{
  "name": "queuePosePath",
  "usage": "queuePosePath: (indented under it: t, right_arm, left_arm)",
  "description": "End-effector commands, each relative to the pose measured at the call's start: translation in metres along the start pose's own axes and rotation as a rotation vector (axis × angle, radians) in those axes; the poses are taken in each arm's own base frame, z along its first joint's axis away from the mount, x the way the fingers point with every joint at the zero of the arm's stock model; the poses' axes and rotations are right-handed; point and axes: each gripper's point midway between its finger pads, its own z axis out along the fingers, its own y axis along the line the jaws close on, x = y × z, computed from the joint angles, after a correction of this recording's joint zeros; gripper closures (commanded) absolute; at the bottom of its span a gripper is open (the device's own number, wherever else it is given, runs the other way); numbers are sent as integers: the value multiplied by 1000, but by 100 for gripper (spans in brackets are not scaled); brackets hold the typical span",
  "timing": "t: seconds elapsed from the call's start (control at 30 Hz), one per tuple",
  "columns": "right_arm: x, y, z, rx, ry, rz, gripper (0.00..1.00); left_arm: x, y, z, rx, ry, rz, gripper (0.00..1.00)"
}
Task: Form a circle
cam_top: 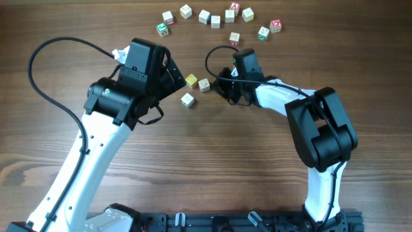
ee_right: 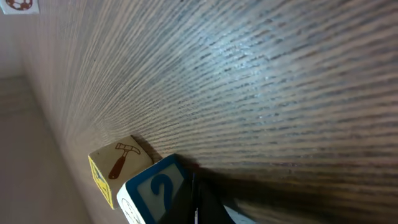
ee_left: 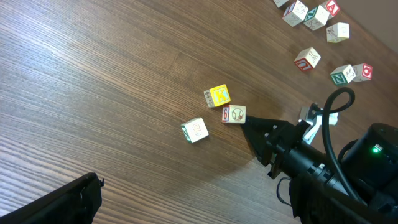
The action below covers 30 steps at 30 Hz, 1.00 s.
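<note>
On the bench (cam_top: 212,167), the closed right hand (ee_left: 249,122) touches a pale cube (cam_top: 204,84) of the unfinished circle (cam_top: 187,99), beside its yellow cube (cam_top: 191,80); the left hand (cam_top: 175,77) stands open, empty.

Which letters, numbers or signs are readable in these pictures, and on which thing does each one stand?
"2", white on blue: the blue-faced cube, right wrist view.
Hammer drawing, no words: the yellow-edged cube beside it.
Marks on the other cubes: "A" on a red-marked one and "N" on a green-marked one, left wrist view; many others too small or blurred to read.
</note>
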Motion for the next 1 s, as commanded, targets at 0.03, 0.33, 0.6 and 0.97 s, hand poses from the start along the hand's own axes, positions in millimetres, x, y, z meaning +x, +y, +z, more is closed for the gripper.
queuePosePath:
  t: [0.03, 0.33, 0.6, 0.97]
  right_arm:
    - [8, -8, 6, 22, 28, 62, 95]
    - [9, -9, 6, 29, 31, 113, 96]
    - [8, -10, 6, 33, 28, 169, 96]
    - [8, -10, 6, 35, 26, 246, 96]
  left_arm:
    - [1, 1, 1, -4, 4, -11, 0]
    - [1, 1, 1, -4, 4, -11, 0]
    - [1, 1, 1, -4, 4, -11, 0]
    - [1, 1, 1, -4, 4, -11, 0]
